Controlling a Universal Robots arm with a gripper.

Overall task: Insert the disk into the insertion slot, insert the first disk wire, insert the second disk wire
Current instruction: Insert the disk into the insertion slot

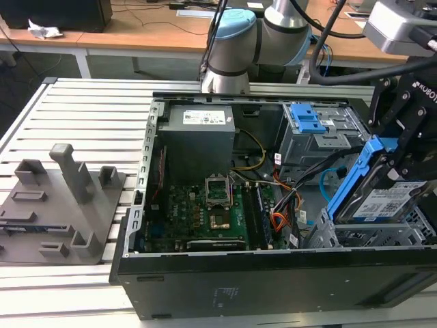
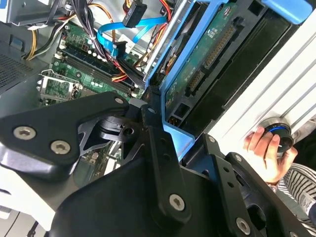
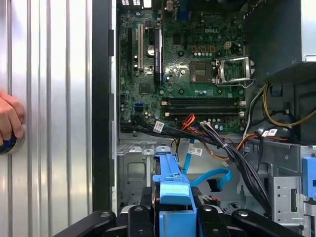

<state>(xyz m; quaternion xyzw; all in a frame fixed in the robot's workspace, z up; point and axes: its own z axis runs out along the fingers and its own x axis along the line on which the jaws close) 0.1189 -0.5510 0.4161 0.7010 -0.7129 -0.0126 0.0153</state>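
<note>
While the gripper [image 1: 390,167] pinches the disk [image 1: 384,199] by its blue frame, the disk hangs tilted over the insertion slot [image 1: 362,238], at the exterior view's right of the open computer case [image 1: 273,283]. The second disk wire [image 3: 211,177] curls in a loop near the slot. The first disk wire [image 1: 278,221] lies beside the green board [image 1: 218,205]. A person's hand [image 3: 7,121] rests on a round knob [image 2: 276,134].

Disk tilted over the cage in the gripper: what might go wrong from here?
1. The disk, tilted in the gripper over the insertion slot, may catch on its rim.
2. The second disk wire loops close to the slot and might get pinched.
3. A hand rests on the table beside the case, near the arm.
</note>
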